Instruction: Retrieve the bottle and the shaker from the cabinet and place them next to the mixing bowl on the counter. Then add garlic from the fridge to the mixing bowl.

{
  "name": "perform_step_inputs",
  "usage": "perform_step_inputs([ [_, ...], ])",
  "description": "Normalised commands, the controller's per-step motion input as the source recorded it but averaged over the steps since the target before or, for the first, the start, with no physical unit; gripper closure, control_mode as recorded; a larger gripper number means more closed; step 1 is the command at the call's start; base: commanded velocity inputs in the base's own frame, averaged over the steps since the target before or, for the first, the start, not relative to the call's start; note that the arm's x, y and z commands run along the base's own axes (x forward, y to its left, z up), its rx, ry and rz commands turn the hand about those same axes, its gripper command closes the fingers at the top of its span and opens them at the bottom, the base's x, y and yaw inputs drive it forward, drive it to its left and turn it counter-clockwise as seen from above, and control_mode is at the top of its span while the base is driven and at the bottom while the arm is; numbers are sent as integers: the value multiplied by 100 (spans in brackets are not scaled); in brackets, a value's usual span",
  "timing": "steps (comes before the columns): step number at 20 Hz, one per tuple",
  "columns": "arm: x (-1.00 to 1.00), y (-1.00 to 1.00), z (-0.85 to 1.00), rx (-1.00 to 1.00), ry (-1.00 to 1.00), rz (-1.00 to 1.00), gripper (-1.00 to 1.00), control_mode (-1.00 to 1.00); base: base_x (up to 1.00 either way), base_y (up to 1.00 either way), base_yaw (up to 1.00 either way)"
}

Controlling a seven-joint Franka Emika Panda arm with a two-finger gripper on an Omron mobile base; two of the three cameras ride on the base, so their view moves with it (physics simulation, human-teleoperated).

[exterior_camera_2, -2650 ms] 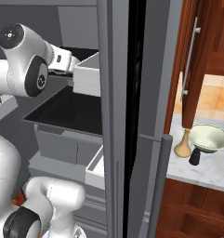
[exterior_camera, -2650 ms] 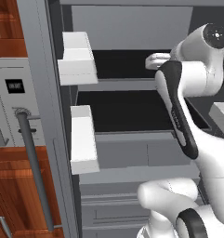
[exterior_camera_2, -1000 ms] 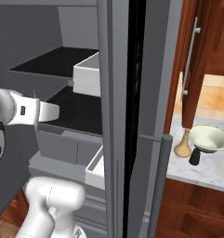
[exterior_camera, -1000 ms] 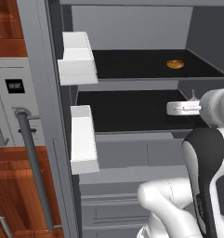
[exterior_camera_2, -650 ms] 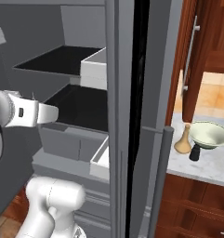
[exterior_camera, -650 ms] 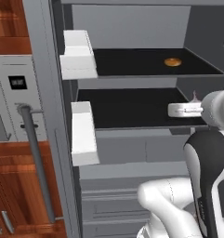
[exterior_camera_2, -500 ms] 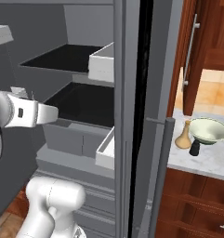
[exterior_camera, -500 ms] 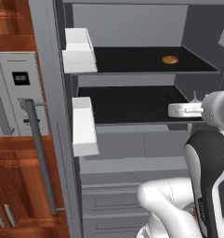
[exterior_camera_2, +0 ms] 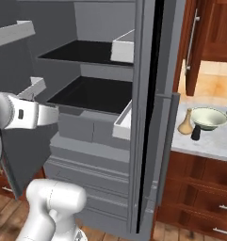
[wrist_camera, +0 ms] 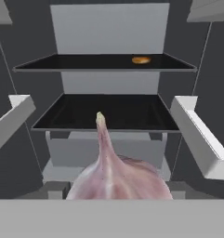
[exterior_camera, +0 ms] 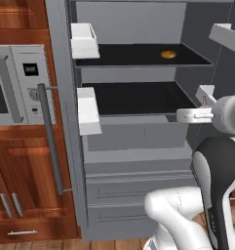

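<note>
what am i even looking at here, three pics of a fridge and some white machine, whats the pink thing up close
It is a rendered kitchen. The white machine is a robot arm on a driving base, facing the open fridge. Two pictures come from cameras on the base, behind the arm on either side. The third looks along the gripper, and the pink thing close up is the garlic, which appears to be in the gripper. A small orange item lies on the upper shelf. In the right base view, the counter beside the fridge carries the bottle, the shaker and the mixing bowl.
</note>
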Motion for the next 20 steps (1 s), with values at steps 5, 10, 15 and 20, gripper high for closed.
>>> perform_step_inputs([
  [5, 0, 0, 0, 0, 0, 0, 100, 100, -69, -1, -7],
  [10, 0, 0, 0, 0, 0, 0, 100, 100, -56, -9, -11],
  [15, 0, 0, 0, 0, 0, 0, 100, 100, -11, -33, -11],
  [20, 0, 0, 0, 0, 0, 0, 100, 100, 0, -52, -6],
])
